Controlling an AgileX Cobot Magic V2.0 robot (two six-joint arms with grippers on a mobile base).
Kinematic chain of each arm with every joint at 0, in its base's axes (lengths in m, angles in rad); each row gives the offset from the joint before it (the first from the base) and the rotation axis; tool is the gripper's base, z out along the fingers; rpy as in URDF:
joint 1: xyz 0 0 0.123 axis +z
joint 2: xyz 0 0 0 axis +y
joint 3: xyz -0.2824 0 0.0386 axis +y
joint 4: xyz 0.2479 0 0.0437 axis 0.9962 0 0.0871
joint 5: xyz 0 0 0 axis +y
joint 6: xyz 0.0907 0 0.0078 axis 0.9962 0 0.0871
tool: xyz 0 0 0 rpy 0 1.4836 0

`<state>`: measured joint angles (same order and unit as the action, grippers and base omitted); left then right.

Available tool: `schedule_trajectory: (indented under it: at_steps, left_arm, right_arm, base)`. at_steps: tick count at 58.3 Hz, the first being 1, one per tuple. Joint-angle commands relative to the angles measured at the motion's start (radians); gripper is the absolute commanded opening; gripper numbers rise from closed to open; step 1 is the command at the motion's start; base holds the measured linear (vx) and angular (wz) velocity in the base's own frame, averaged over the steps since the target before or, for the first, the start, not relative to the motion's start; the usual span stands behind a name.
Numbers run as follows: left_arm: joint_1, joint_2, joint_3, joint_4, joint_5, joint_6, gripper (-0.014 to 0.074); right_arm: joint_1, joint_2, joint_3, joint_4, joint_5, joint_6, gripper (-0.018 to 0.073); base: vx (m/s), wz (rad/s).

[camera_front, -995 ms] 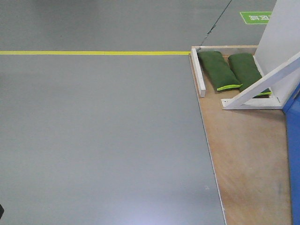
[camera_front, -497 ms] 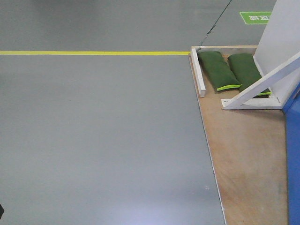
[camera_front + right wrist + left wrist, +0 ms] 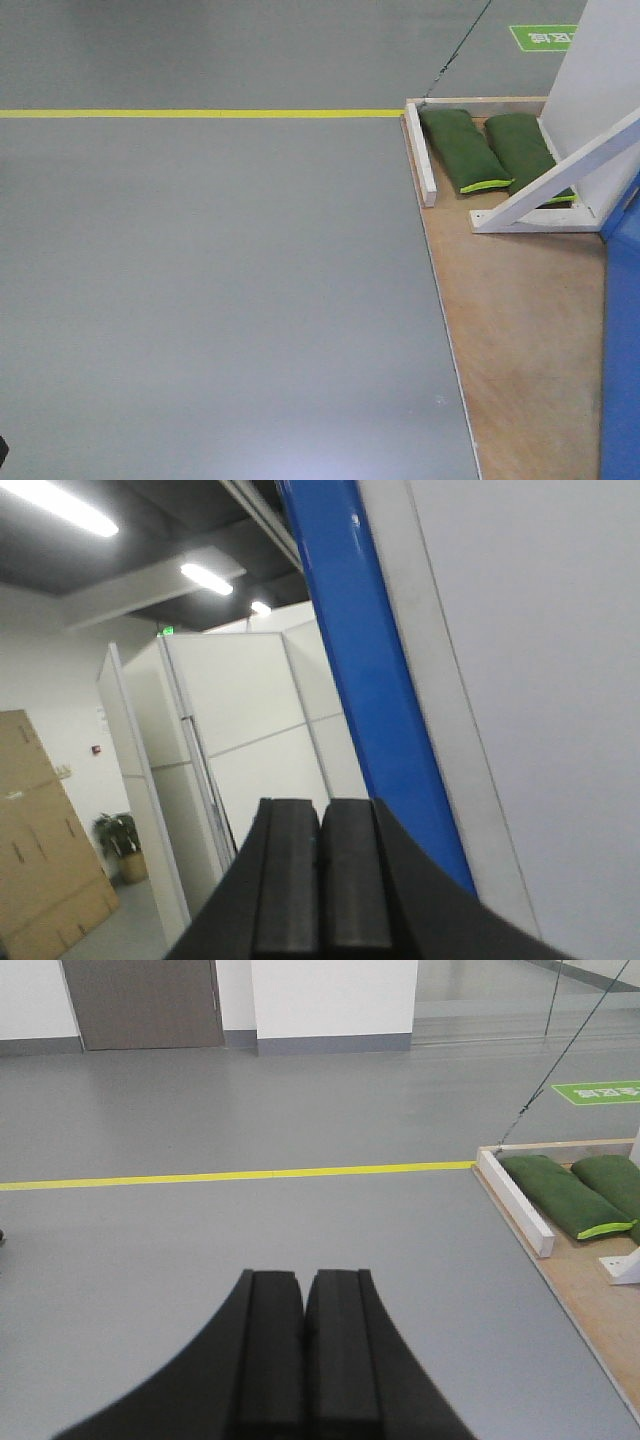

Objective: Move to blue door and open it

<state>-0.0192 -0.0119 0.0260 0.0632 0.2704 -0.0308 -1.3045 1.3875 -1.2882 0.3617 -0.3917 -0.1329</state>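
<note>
The blue door (image 3: 622, 350) shows as a glossy blue strip along the right edge of the front view, standing on a wooden platform (image 3: 520, 330). In the right wrist view the blue door (image 3: 375, 680) is a tall blue band just right of my right gripper (image 3: 321, 805), which is shut and empty. A white panel (image 3: 520, 680) lies to its right. The door's handle and lock are out of view. My left gripper (image 3: 304, 1278) is shut and empty, pointing over grey floor.
Two green sandbags (image 3: 490, 148) and a white braced frame (image 3: 560, 180) sit at the platform's far end. A yellow floor line (image 3: 200, 113) crosses the grey floor. A black cable (image 3: 560, 1055) runs to the platform. White partitions (image 3: 230, 730) and cardboard (image 3: 40, 850) stand behind.
The platform, sandbags and frame have shifted slightly left in the front view, and the blue door strip at the right edge has grown wider. The grippers stay shut.
</note>
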Motion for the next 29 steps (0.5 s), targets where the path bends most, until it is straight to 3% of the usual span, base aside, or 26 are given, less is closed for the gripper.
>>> schedule_trajectory:
  at_steps: [1,29]
  left_arm:
    - [0.000,-0.012,-0.026,-0.006,-0.083,-0.001,0.0073]
    - [0.000,-0.012,-0.026,-0.006,-0.083,-0.001,0.0073]
  right_arm:
    - [0.082,-0.060,-0.035,-0.102,0.014,-0.007,0.0012]
    - [0.319,-0.119,-0.035,-0.102,0.090,-0.008,0.0012]
  base:
    - [-0.01,-0.02]
    - [-0.01,-0.03]
